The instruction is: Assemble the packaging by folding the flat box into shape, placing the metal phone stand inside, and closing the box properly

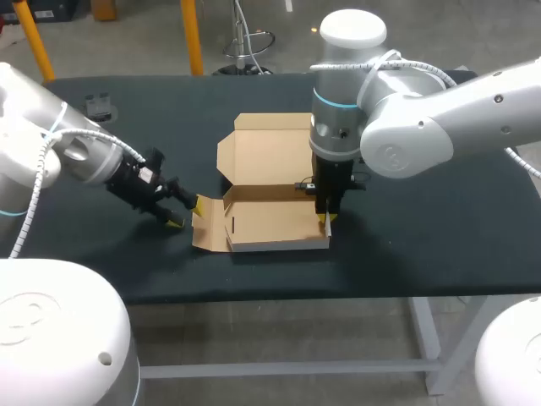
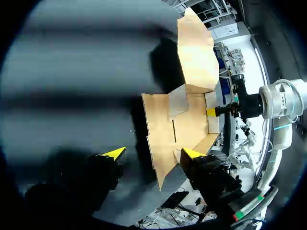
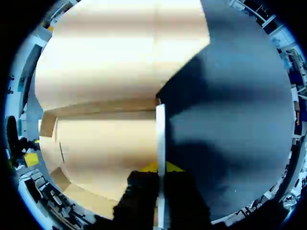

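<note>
In the head view the box (image 1: 270,222) sits half-folded at the middle of the table (image 1: 423,211), lid open toward the far edge. My right gripper (image 1: 325,222) pinches its right wall and my left gripper (image 1: 188,213) is spread beside the left flap, while a dark object (image 1: 100,106) near the far left corner, probably the stand, is not yet inside. The left wrist view shows that flap lying flat ahead of my spread fingers (image 2: 115,152), so I judge folding, loading and closing are all left to do. The right wrist view shows the wall edge clamped between both tips.
</note>
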You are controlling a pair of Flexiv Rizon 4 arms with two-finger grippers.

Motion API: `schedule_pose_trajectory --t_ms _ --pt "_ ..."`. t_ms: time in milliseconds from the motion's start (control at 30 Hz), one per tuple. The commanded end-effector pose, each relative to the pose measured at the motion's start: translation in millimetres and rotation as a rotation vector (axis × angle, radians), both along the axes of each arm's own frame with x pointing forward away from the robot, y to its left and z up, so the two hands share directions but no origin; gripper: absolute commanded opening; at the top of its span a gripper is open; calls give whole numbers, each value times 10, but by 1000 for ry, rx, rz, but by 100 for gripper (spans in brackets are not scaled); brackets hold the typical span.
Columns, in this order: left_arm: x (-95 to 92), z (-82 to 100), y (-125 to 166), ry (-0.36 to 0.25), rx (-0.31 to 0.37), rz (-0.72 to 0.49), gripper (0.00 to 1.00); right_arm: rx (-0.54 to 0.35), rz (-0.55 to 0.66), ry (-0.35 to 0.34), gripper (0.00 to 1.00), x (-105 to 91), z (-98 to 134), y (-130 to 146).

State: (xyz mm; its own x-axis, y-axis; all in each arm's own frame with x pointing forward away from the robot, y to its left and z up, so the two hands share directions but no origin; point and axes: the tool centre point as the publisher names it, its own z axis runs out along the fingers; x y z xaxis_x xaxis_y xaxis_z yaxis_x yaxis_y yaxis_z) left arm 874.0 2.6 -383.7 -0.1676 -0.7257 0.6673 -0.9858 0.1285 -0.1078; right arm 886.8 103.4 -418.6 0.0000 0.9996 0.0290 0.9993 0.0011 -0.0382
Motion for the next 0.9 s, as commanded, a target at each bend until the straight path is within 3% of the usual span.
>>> schedule_pose_trajectory --t_ms 33,200,300,900 --pt "49 -118 -91 13 -45 -16 55 -1 0 0 0 -2 8 1" --pt "31 -105 -193 16 -47 -18 29 -1 0 0 0 -2 8 1" --pt "38 -99 -236 14 -25 -1 2 -1 0 0 0 -2 8 1" --pt "88 116 -550 -54 302 144 0 -1 0 0 0 -2 8 1"
